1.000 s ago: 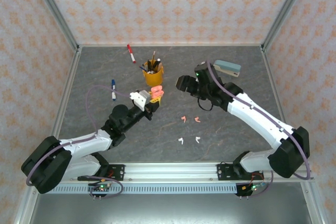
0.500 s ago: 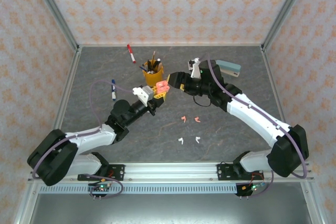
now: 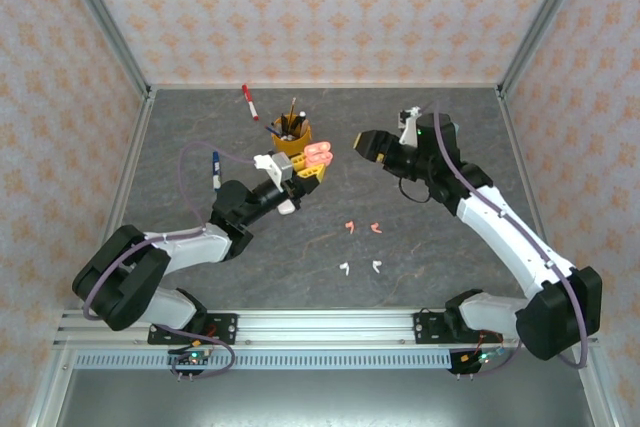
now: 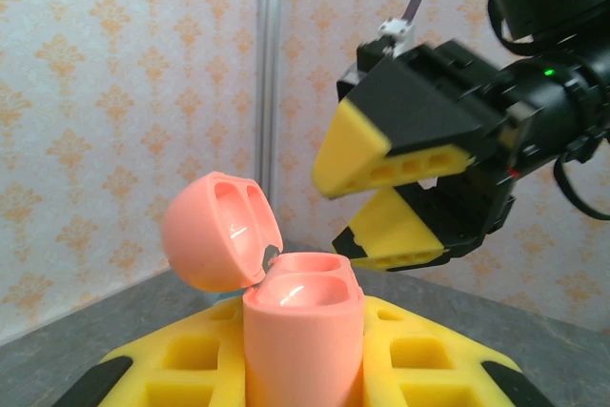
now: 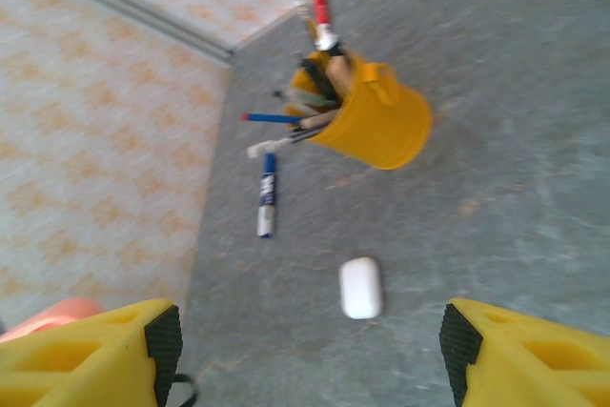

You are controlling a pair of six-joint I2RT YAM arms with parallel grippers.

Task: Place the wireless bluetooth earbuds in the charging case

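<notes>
Two pink earbuds (image 3: 349, 226) and two white earbuds (image 3: 343, 268) are lying loose on the tabletop (image 3: 450, 247). They sit in the gap between my arms, well back toward the bases from both pincers, and the pink pair is the nearer one to the pincers.

My left pincer (image 3: 303, 169) is clenched on the pink charging case (image 3: 319, 154) and holds it up off the tabletop. On the left wrist cam the case stands upright between the yellow fingers. Its lid is flipped open and hangs off to the left, with the two wells showing.

My right pincer (image 3: 362, 142) is released, jaws spread and nothing between them. It sits just to the right of the left pincer, tips aimed at the case but clear of it.

Other stuff around:
- A yellow cup (image 3: 292, 139) full of pens is right behind the left pincer, on the far side. I can't tell if they touch.
- A white case (image 5: 361, 288) lies shut on the tabletop, framed between the right pincer's fingers on its own cam.
- A blue marker (image 3: 215, 169) lies well off to the left of the left pincer.
- A red marker (image 3: 249, 102) lies beyond the cup.
</notes>
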